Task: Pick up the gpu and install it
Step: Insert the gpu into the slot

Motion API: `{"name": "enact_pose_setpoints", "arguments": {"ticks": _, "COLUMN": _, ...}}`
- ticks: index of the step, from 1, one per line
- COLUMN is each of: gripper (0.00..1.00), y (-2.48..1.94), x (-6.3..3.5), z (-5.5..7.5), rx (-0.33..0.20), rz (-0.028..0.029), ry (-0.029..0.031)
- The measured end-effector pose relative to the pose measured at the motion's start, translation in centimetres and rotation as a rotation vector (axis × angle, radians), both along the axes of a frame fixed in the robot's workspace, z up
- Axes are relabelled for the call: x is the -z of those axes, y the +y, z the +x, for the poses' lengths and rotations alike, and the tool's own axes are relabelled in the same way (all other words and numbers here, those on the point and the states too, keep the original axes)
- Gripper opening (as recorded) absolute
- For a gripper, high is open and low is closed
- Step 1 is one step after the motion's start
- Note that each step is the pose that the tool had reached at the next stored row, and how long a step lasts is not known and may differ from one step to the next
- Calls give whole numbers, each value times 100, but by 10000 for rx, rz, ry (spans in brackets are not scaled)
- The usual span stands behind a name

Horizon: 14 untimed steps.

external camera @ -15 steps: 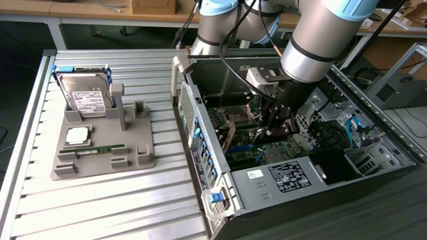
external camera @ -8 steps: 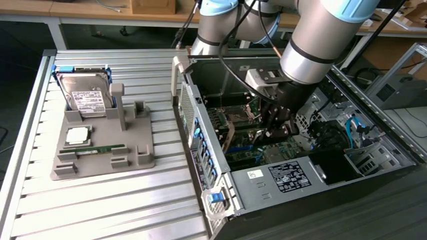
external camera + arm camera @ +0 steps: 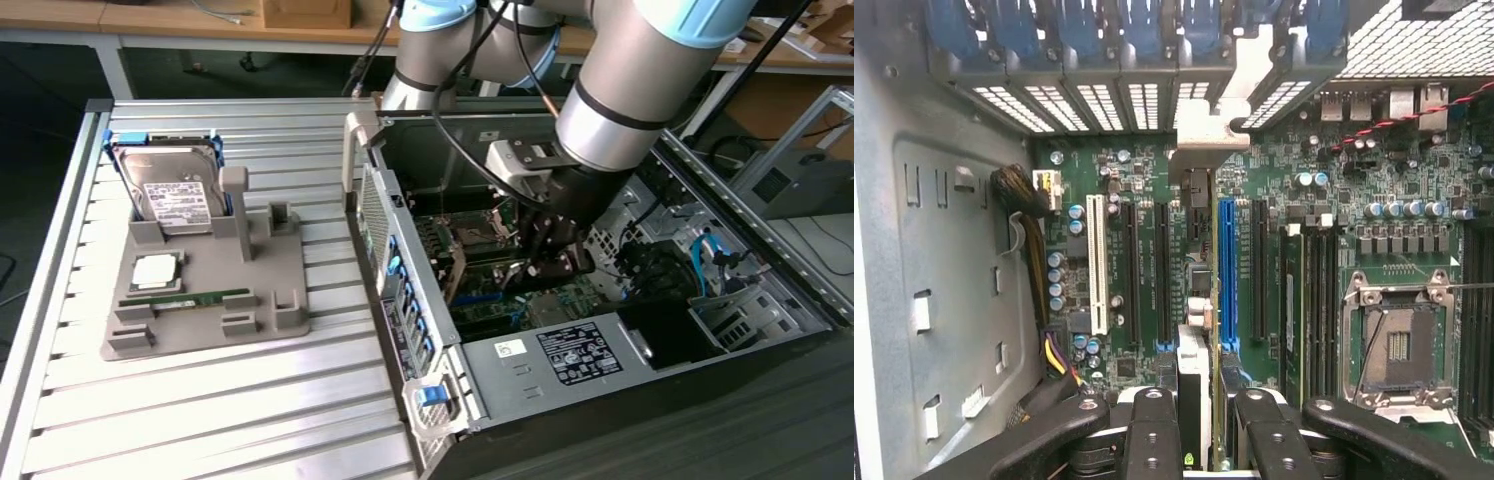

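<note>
Gpu (image 3: 1199,300) stands edge-on over the motherboard (image 3: 1334,180) slots inside the computer case (image 3: 561,370), pinched between the gripper (image 3: 1206,420) fingers (about a third spread). No writing on it is legible.

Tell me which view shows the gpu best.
The wrist view. There the gpu is seen edge-on between the claw fingers, its silvery bracket reaching up to the rear slot covers, above the motherboard slots. In the exterior view the arm hides most of it; a dark piece shows below the claw.
</note>
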<state>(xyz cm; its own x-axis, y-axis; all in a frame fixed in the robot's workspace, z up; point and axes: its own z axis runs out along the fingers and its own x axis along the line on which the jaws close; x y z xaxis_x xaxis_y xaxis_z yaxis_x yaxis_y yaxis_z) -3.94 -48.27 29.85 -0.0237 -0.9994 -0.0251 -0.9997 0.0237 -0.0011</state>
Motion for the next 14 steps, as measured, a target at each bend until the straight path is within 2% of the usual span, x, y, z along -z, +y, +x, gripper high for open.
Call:
{"name": "enact_pose_setpoints", "arguments": {"ticks": 7, "gripper": 27, "y": 114, "x": 5, "z": -73, "rx": 0, "rz": -3, "ry": -1}}
{"name": "enact_pose_setpoints", "arguments": {"ticks": 14, "gripper": 27, "y": 147, "x": 20, "z": -174, "rx": 0, "rz": -20, "ry": -1}}
